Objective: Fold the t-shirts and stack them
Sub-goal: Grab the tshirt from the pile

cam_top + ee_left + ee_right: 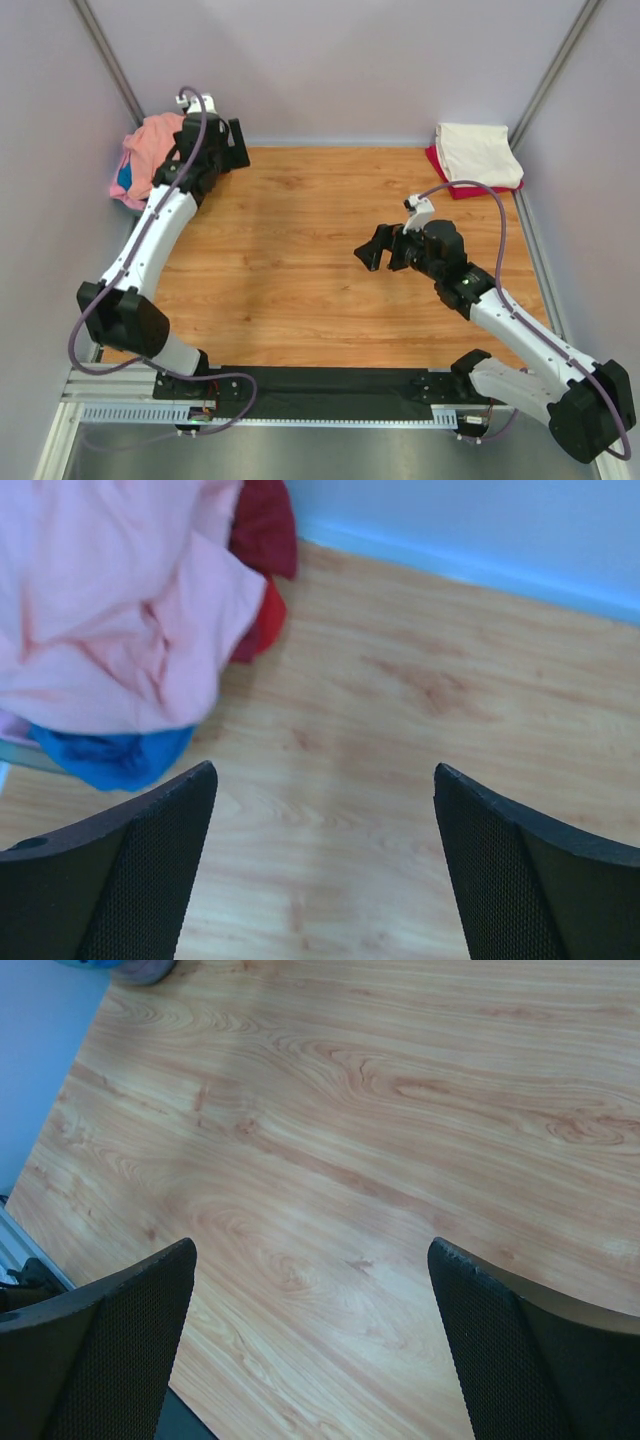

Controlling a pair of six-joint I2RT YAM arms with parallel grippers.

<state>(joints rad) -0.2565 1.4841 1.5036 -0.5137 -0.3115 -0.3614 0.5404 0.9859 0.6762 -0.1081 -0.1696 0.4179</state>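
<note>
Black, mesh-padded and spread wide, the left pincer (325, 767) grips nothing. It points at bare wood in the far-left corner of the light-brown wooden tabletop (300, 260), just beside a crumpled heap: a pale pink t-shirt (110, 610) on top, a blue t-shirt (110, 758) under its near edge, a dark red t-shirt (265, 540) behind. The left arm (160, 230) stretches long from the near edge to that corner. The right pincer (311, 1245), equally wide and empty, faces left over the tabletop's right half, the right arm (520, 330) bent at the elbow. In the far-right corner a folded cream t-shirt (478, 152) lies on a folded red t-shirt (450, 188).
</note>
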